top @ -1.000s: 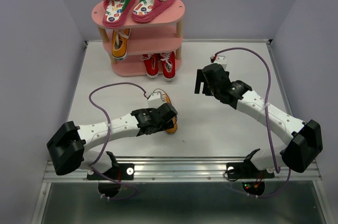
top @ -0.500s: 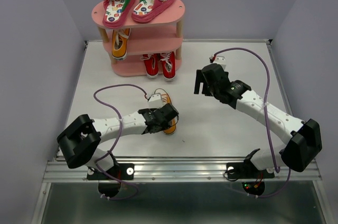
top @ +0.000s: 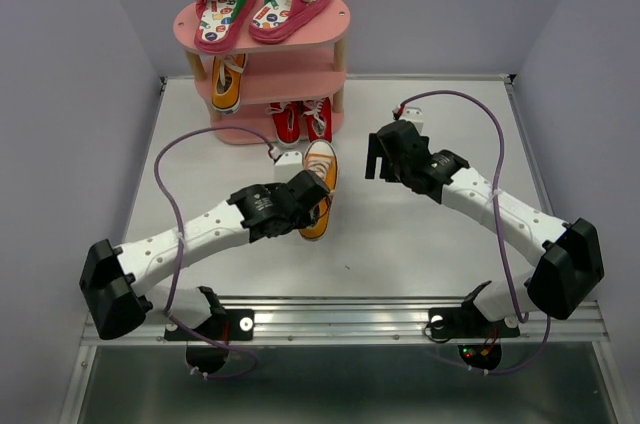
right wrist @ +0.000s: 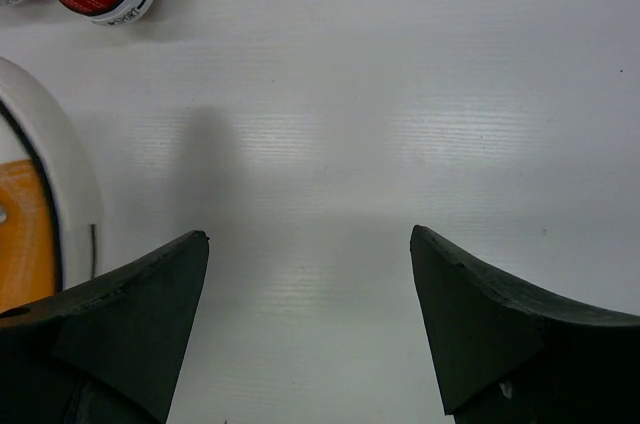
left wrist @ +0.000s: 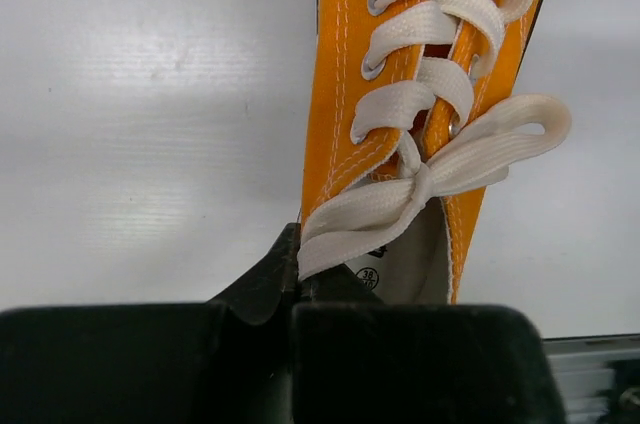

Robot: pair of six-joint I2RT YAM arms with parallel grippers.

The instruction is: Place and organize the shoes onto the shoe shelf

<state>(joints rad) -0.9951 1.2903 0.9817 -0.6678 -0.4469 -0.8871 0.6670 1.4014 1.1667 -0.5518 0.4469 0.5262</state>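
Gripping the orange sneaker by the side of its ankle opening, the left gripper holds it toe toward 12 o'clock; the shoe shelf lies at 11 o'clock. The right gripper hovers spread, empty.

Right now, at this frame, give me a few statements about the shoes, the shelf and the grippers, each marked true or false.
1. The left gripper is shut on an orange sneaker. True.
2. The right gripper holds a shoe. False: it is open and empty above the table.
3. The pink flip-flops lie on the top tier of the shoe shelf. True.
4. Both orange sneakers are on the shelf. False: only the second orange sneaker is there, on the middle tier.
5. The red sneakers sit on the middle tier. False: they are on the lowest tier.
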